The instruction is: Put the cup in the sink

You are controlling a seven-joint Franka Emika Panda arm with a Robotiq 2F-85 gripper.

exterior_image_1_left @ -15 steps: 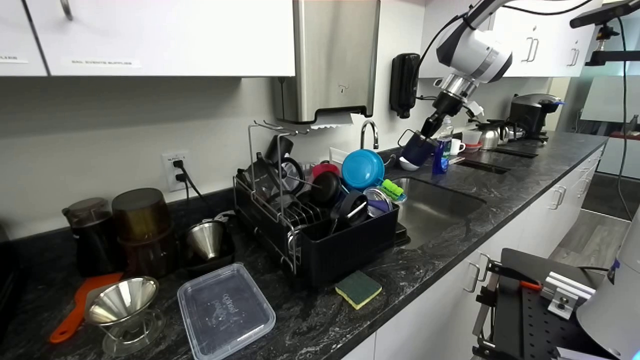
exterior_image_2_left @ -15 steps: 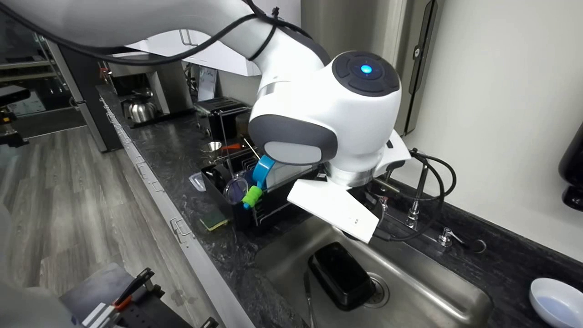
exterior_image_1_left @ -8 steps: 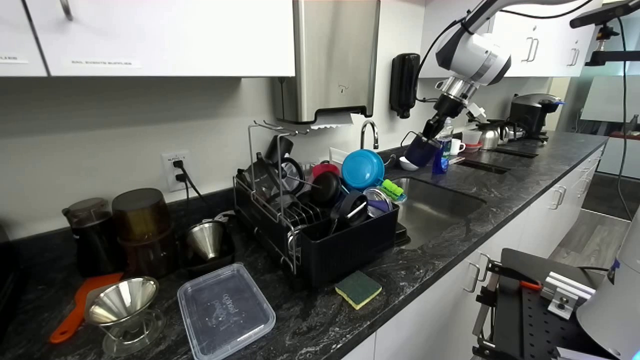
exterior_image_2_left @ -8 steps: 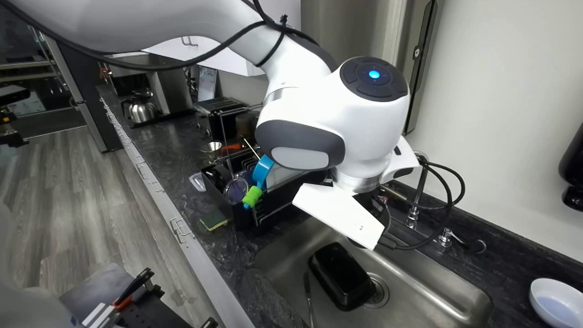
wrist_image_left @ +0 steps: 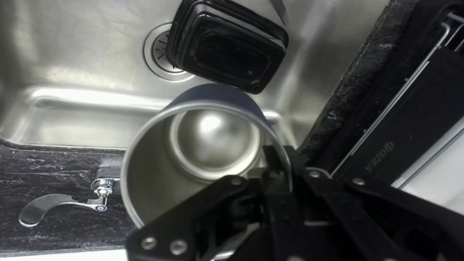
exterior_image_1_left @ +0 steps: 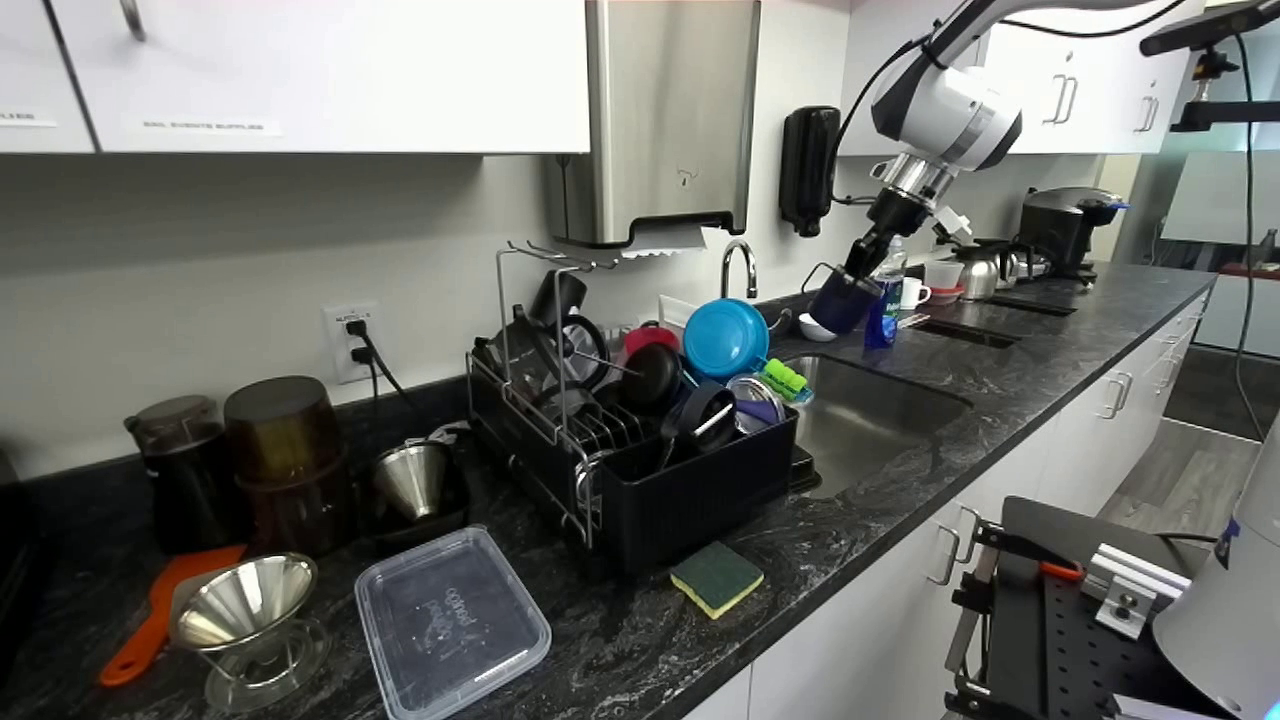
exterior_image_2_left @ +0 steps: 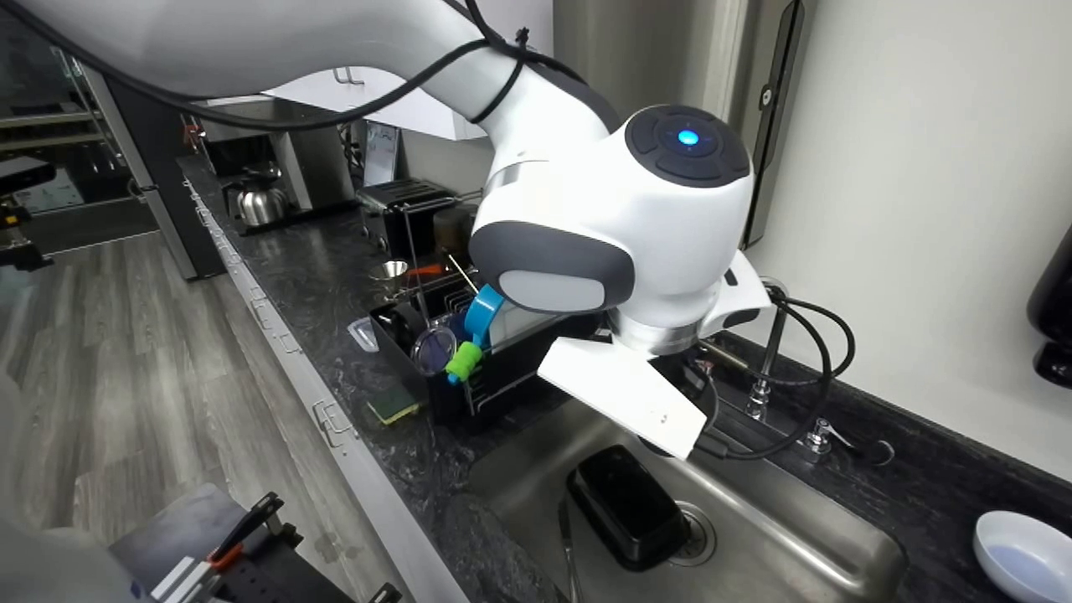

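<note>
1. Gripper: jaws drawn in close, gap no more than the thickness of the wall pinched btwn fingertips. Load: navy mug, held by the rim; one finger inside, one outside.
2. Mug pos. rel. to hand: wrist view puts its body left of & past the fingers, mouth toward the wrist, metallic interior and base visible. Grip is at one side of the rim, so bulk of mug sits off-ctr. from hand. In an exterior view it hangs tilted directly under the fingertips, handle upper left, blue dish-soap bottle just right of it.
3. Sink: S/S, below mug per wrist view; mug is held up above it.
4. Sink contents: black rectangular dish, partly covering drain; long thin utensil alongside, type unclear.
5. Surround: chrome faucet & lever handle on wall side; white bowl on black stone c/top. White mug farther along, past soap bottle.
6. Adj. to sink: black dish rack, loaded, incl. turquoise round dish; green-and-yellow sponge on c/top nr. rack.
7. Limits of obs.: in an exterior view, arm and its white panel hide most of hand and mug.
</note>
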